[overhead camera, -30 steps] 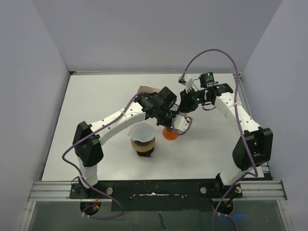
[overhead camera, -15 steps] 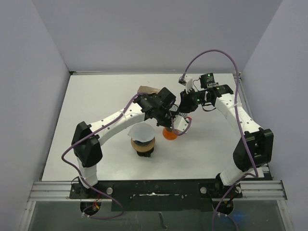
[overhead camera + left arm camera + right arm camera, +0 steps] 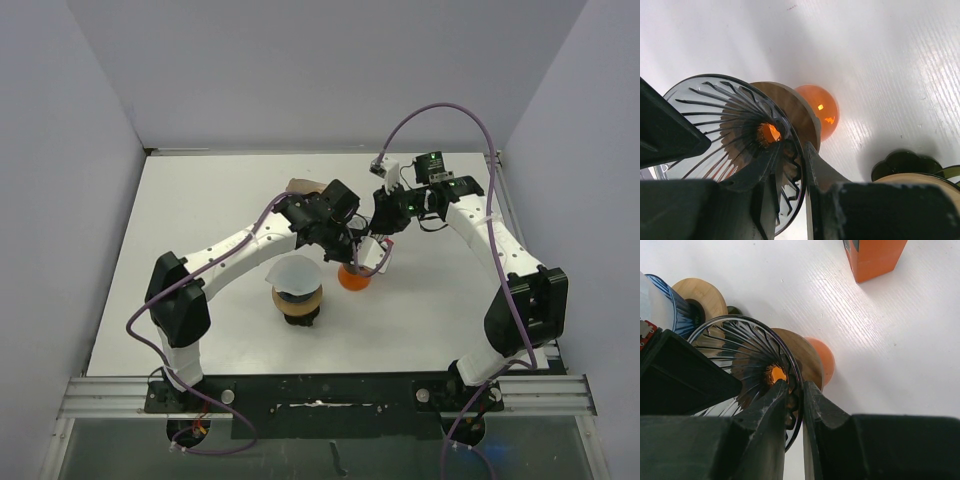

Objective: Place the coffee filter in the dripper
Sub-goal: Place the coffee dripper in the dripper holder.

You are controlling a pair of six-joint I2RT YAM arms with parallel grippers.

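Observation:
A clear ribbed glass dripper [image 3: 730, 130] with a wooden collar [image 3: 802, 112] is held just above an orange ball-shaped object [image 3: 352, 279]. Both grippers grip its rim. My left gripper [image 3: 800, 147] is shut on the rim, and so is my right gripper [image 3: 796, 387]. In the top view the two grippers meet at mid-table, left [image 3: 345, 248] and right [image 3: 375, 240]. A white paper coffee filter [image 3: 293, 272] sits in a second, blue dripper [image 3: 682, 310] with a wooden ring, to the left and nearer.
An orange box [image 3: 872, 255] stands on the table beyond the right gripper. A dark green scalloped object [image 3: 902, 162] lies beside a wooden ring in the left wrist view. A tan object [image 3: 303, 186] lies behind the left wrist. Walls enclose the white table [image 3: 200, 210].
The left wrist has hardly moved. Both grippers still hold the clear dripper over the orange object.

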